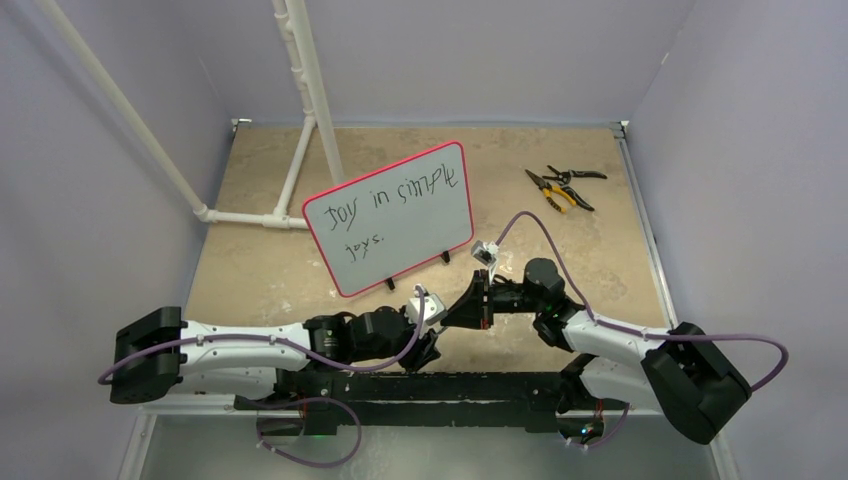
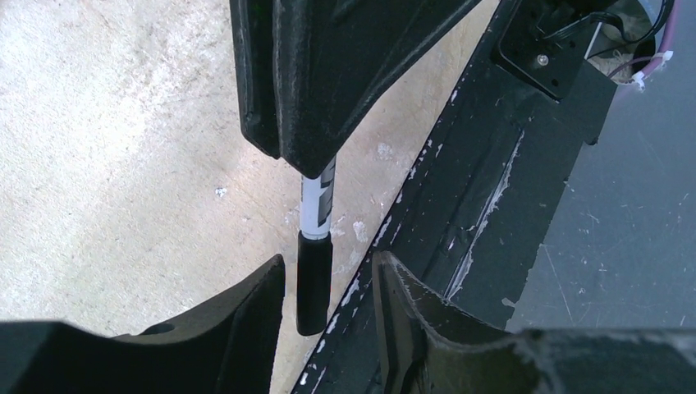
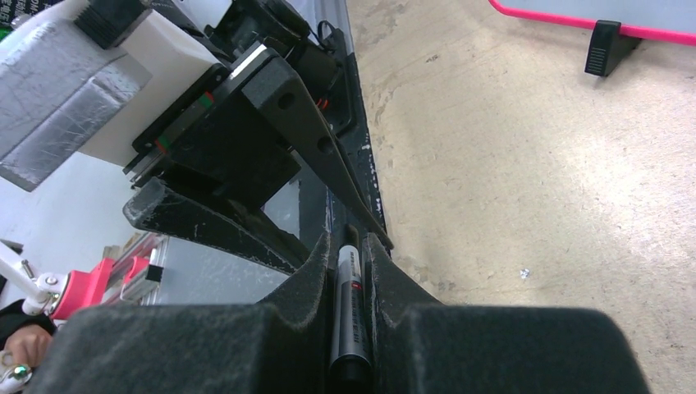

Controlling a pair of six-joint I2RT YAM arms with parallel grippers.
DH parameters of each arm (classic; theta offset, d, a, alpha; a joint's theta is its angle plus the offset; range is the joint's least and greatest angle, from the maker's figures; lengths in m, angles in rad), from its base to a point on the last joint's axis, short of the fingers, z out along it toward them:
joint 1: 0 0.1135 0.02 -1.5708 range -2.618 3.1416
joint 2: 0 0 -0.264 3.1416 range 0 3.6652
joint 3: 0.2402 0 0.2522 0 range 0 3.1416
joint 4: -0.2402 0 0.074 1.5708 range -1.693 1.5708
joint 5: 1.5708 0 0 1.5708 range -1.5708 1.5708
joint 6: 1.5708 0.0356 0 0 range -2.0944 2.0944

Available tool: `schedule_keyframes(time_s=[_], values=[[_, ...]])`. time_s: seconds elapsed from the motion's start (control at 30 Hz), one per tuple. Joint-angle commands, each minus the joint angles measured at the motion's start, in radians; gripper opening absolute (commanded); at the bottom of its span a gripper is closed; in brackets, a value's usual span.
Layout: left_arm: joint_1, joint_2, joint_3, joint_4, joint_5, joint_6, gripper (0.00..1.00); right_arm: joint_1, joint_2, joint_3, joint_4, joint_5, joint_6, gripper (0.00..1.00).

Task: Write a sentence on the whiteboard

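Centrally, tip to tip, the right gripper (image 3: 349, 248) clamps the marker (image 3: 348, 287); the left gripper (image 2: 328, 263) gapes around its cap (image 2: 314, 283).

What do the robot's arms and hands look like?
The left arm and the right arm have white links, black joints and one bulky black block. A thin purple cable runs along each. The left hand and the right hand have matte black, tapered, scuffed fingers.

Right hand (image 3: 349, 249) clamps marker (image 3: 350, 300)
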Motion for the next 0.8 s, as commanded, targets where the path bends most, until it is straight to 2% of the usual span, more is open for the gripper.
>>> schedule_keyframes(time_s=[0.0, 0.3, 0.63, 0.77], values=[[0.001, 0.015, -0.007, 0.016, 0.009, -0.021, 0.39, 0.003, -0.022, 0.030, 0.016, 0.006, -0.013, 0.00], [0.001, -0.005, -0.021, 0.060, 0.012, -0.011, 0.00, 0.003, -0.024, 0.027, 0.018, 0.005, -0.011, 0.00], [0.001, -0.097, -0.067, 0.143, -0.113, 0.041, 0.00, 0.011, -0.009, 0.022, -0.026, 0.005, -0.034, 0.00], [0.001, -0.106, -0.065, 0.174, -0.118, 0.081, 0.00, 0.044, 0.016, 0.034, -0.059, 0.014, -0.050, 0.00]])
